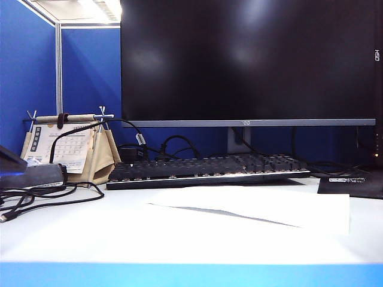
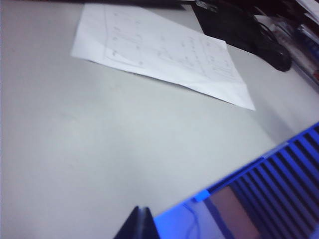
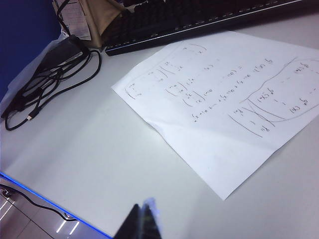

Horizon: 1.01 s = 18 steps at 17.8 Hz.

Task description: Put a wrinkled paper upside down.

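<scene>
The wrinkled paper (image 1: pixel 257 210) lies on the white desk in front of the keyboard, right of centre, one edge lifted over a shadow. Its pen-marked side faces up (image 3: pixel 224 99), and faint writing shows on the same sheet (image 2: pixel 164 50) in the left wrist view. My left gripper (image 2: pixel 142 211) is shut, with nothing in it, above bare desk near the front edge, well short of the sheet. My right gripper (image 3: pixel 142 206) is also shut and holds nothing, over the desk a short way from the sheet's near corner. Neither gripper appears in the exterior view.
A black keyboard (image 1: pixel 206 170) sits behind the paper under a large dark monitor (image 1: pixel 248 60). A desk calendar on a tan stand (image 1: pixel 69 146) and a tangle of black cables (image 3: pixel 45 84) occupy the left. A black pad (image 1: pixel 353 182) lies at the right. The desk's blue front edge (image 1: pixel 191 275) is close.
</scene>
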### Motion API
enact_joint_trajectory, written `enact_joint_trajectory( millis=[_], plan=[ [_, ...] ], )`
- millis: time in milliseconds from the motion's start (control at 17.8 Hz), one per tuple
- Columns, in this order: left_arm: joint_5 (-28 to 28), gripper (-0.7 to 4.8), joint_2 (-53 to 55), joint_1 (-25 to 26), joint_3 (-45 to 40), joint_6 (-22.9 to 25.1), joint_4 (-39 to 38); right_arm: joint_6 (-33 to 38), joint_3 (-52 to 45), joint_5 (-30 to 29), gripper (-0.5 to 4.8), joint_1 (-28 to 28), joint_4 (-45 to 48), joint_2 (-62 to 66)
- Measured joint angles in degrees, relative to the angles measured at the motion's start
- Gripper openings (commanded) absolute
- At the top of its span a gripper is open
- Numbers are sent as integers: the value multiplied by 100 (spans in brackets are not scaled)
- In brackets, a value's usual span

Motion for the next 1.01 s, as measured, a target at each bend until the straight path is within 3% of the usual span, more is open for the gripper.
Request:
enact_joint_trajectory(
  millis=[56, 224, 337, 449, 505, 561, 617, 673, 842, 898, 1010],
  plan=[
    [457, 35, 0, 0, 0, -129, -7, 0, -13, 2, -5, -2, 72, 0],
    [1318, 41, 0, 0, 59, -278, -48, 2, -28, 109, -5, -7, 175, 0],
    [1298, 110, 2, 0, 542, -295, -125, 267, -28, -35, 19, -7, 219, 0],
    [1246, 131, 4, 0, 863, -295, -339, 535, -22, -680, 19, 4, 457, 0],
    [1141, 163, 11, 0, 1217, -293, -802, 691, 155, -970, 19, 24, 494, 0],
    [1034, 337, 4, 0, 1458, -269, -1119, 726, 382, -984, 19, 22, 507, 0],
    [734, 342, 13, 0, 1818, 61, -1963, 599, 1062, -750, 19, 22, 612, 254],
    [619, 342, 13, 0, 1943, 190, -2184, 487, 1375, -651, 22, 22, 586, 584],
    [544, 341, 9, 0, 2022, 203, -2273, -251, 2448, -614, 22, 61, 267, 1853],
    [553, 341, 7, -2, 2024, 155, -2295, -1156, 3340, -452, 23, 219, -310, 2918],
    [564, 341, 4, -2, 2037, 153, -2288, -2444, 4332, 326, 107, 756, -901, 4245]
  ],
)
